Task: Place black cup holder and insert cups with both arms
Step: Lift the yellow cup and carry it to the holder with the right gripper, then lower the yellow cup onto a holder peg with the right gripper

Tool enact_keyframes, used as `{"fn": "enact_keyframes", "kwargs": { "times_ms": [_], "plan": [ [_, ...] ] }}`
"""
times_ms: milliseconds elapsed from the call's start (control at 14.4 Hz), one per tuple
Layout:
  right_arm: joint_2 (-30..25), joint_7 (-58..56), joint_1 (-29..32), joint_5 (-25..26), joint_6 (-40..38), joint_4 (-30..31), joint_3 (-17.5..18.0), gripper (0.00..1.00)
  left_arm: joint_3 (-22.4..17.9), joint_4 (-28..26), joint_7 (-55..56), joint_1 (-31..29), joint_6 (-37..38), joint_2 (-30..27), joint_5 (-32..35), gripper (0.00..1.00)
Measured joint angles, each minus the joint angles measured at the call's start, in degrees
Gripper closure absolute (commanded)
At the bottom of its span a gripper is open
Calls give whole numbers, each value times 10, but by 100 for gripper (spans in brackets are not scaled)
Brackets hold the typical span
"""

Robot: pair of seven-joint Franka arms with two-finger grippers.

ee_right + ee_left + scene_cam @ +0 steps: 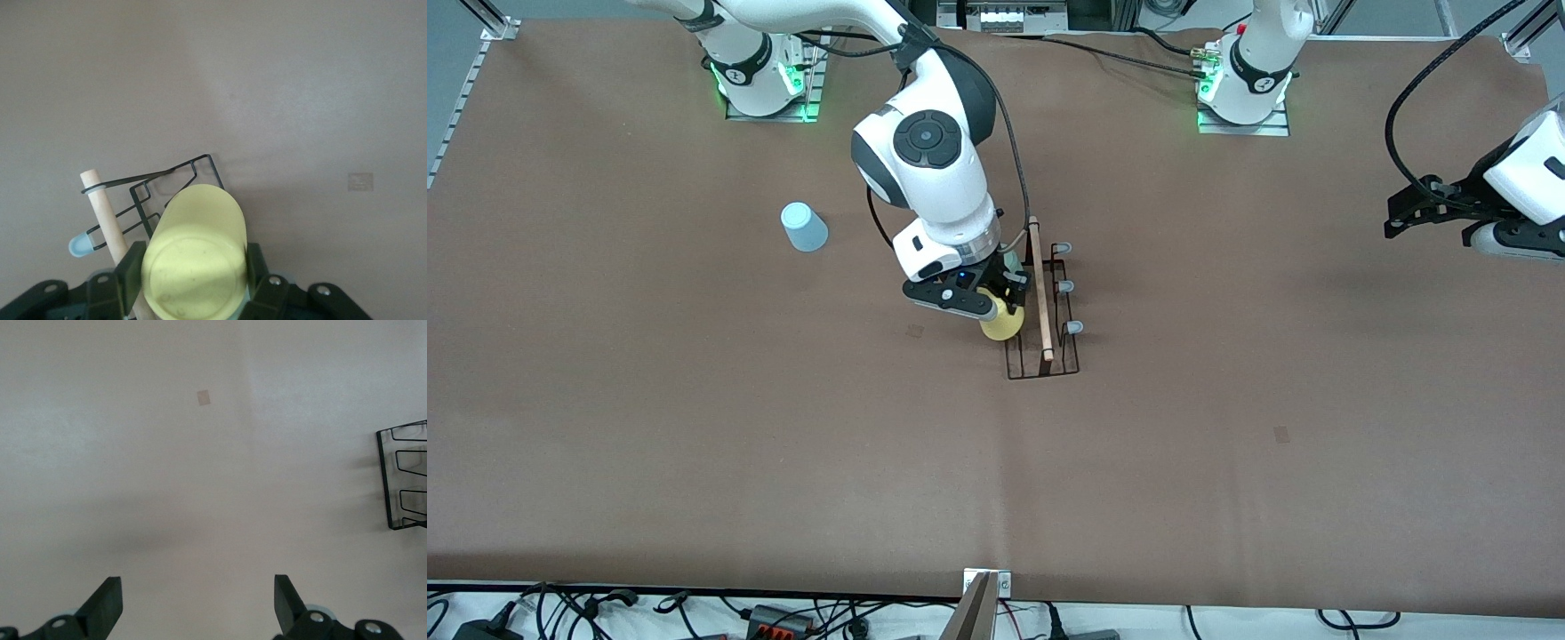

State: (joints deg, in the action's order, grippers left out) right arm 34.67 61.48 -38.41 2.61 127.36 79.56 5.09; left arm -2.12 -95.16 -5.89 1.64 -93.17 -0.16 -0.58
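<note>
Front view: black cup holder (1042, 307) stands mid-table w/ wooden rod handle (1040, 289) up; right gripper (996, 307) over its right-arm side, pinching yellow cup (1001, 324), a mint cup (1011, 263) just visible by it; light blue cup (805, 227) sits upside-down toward right arm's end; left gripper (1405, 213) waits over left arm's end of table. Left wrist view: fingers (105, 605) spread wide, nothing between; rack edge in sight. Right wrist view: pads clamp the yellow cup's sides, capped peg (80, 245) beside; cup prob. light, thin, slick plastic, so grip across walls gently; wire rack looks light, may shift if bumped.
</note>
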Motion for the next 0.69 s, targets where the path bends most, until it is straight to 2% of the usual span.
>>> {"fn": "enact_keyframes", "kwargs": {
  "times_ms": [694],
  "plan": [
    [14, 0, -7, 2, 11, -9, -2, 90, 0, 0, 0, 0, 0, 0, 0, 0]
  ]
}}
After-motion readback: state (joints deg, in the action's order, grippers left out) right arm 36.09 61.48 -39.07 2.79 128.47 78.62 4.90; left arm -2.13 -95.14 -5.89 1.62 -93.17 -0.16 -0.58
